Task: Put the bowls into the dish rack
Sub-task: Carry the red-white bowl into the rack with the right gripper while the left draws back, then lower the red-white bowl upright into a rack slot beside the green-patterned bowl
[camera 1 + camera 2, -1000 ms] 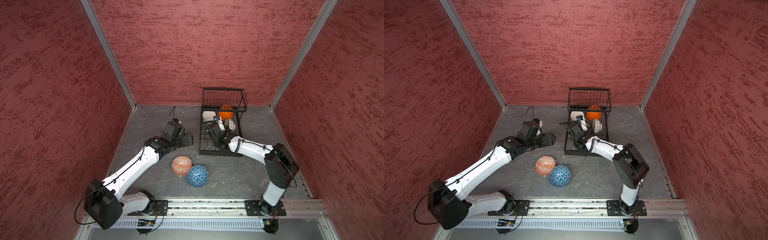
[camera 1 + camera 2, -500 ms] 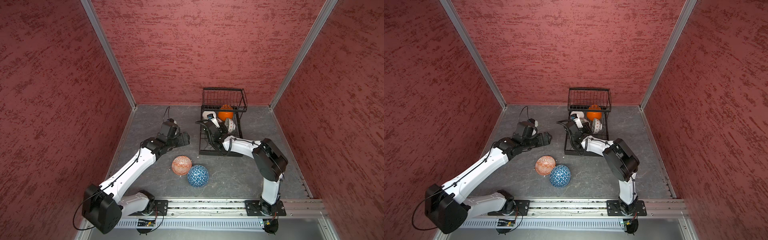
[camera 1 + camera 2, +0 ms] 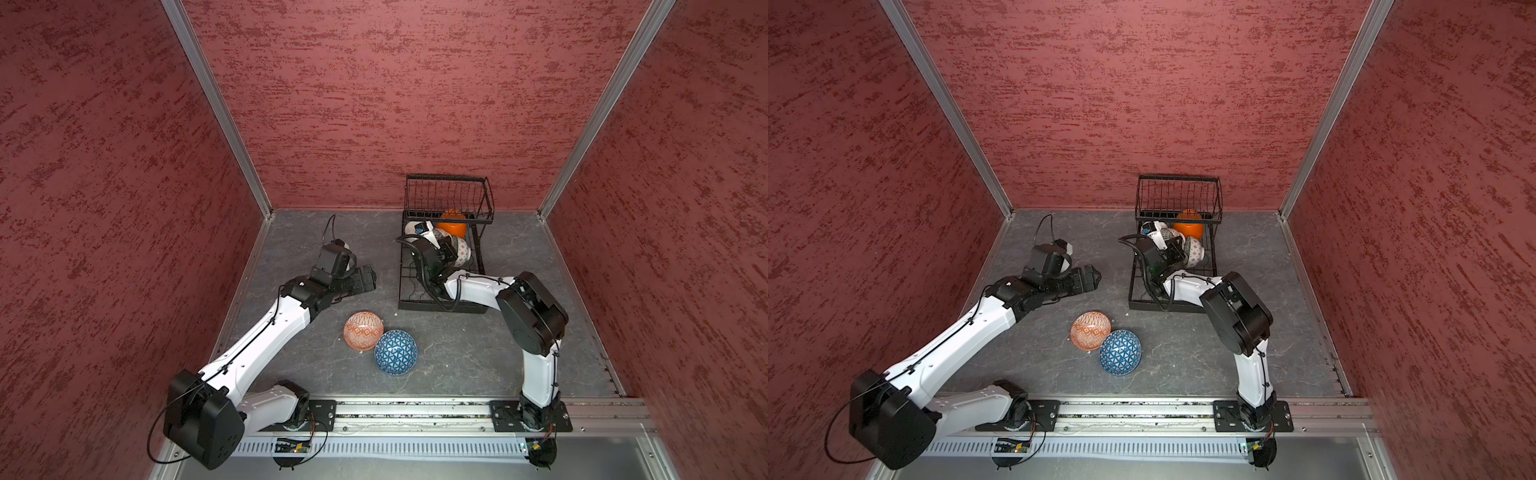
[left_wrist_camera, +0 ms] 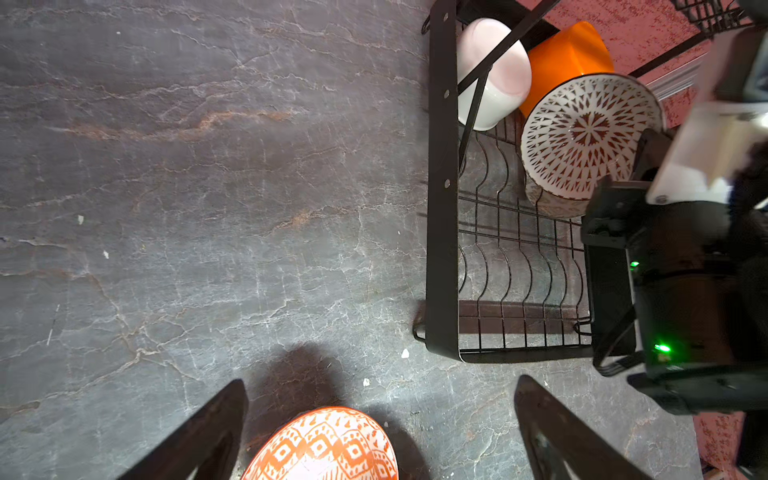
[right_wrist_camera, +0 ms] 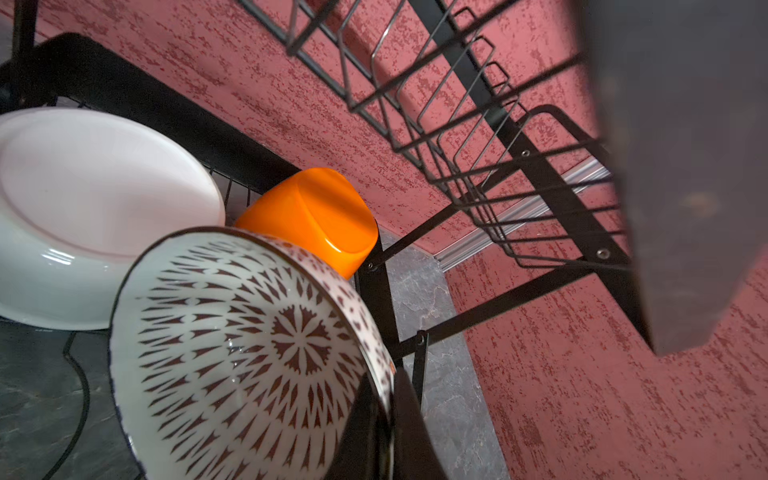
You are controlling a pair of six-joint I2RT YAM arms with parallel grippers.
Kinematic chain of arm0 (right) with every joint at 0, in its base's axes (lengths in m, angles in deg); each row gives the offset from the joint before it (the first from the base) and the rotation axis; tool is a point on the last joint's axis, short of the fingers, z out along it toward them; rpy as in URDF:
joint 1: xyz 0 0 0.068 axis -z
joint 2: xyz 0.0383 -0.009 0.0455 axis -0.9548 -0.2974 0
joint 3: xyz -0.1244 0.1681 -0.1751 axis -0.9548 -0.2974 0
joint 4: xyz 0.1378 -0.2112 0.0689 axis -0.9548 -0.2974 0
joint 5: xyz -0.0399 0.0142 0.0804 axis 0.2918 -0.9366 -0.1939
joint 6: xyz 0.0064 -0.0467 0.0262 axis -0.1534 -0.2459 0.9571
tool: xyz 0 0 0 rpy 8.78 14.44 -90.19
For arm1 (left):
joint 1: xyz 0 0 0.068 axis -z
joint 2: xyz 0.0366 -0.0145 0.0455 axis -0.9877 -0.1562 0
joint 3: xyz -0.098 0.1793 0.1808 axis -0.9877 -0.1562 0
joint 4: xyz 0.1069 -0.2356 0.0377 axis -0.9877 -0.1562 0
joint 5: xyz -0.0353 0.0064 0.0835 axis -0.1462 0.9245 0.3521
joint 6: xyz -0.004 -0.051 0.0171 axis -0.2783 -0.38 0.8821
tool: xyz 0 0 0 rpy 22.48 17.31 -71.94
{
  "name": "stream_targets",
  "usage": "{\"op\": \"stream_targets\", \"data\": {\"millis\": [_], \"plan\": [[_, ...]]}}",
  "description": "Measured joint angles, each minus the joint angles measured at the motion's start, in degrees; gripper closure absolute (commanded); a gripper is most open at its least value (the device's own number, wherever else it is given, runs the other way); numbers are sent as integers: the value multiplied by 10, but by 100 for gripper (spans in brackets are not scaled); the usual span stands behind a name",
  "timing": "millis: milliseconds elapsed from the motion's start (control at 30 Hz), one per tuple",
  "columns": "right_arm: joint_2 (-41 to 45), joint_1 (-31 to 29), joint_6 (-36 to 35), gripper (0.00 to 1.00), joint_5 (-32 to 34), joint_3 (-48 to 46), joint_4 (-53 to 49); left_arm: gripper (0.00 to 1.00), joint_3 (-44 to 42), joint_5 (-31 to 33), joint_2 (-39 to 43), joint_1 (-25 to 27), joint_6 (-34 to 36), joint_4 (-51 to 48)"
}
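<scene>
The black wire dish rack [image 3: 401, 270] [image 3: 1133, 270] stands at the back right. On its lower tier lie a plain white bowl [image 4: 494, 83] [image 5: 95, 208] and an orange bowl [image 3: 453, 227] [image 5: 316, 216], both tipped over. In front of them a white bowl with a dark red pattern [image 3: 462, 251] [image 4: 586, 137] [image 5: 232, 345] stands on edge, and my right gripper [image 5: 386, 399] [image 3: 451, 249] is shut on its rim. My left gripper [image 4: 380, 382] [image 3: 368, 278] is open above the floor, left of the rack. A red-and-white bowl [image 3: 363, 330] [image 4: 324, 446] lies just below it, untouched.
A blue triangle-patterned bowl [image 3: 395, 352] [image 3: 1120, 352] stands upright, touching the red-and-white one. The rack's raised upper basket [image 3: 446, 199] overhangs the bowls inside. Red walls close in the grey floor [image 3: 299, 232] on three sides.
My right arm's elbow has swung left while its gripper stays in the rack, shut on the patterned bowl. My left arm has shifted slightly and its gripper stays open.
</scene>
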Motion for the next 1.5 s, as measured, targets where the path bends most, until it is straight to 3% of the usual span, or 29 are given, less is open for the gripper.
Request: {"op": "stream_targets", "data": {"millis": [633,1500], "plan": [[-54,7,-120,100,28,-1,111,0,0,-3,1,-14,2,0],[-92,8,-167,100,68,-1,152,1,0,-18,1,-20,4,2]]}}
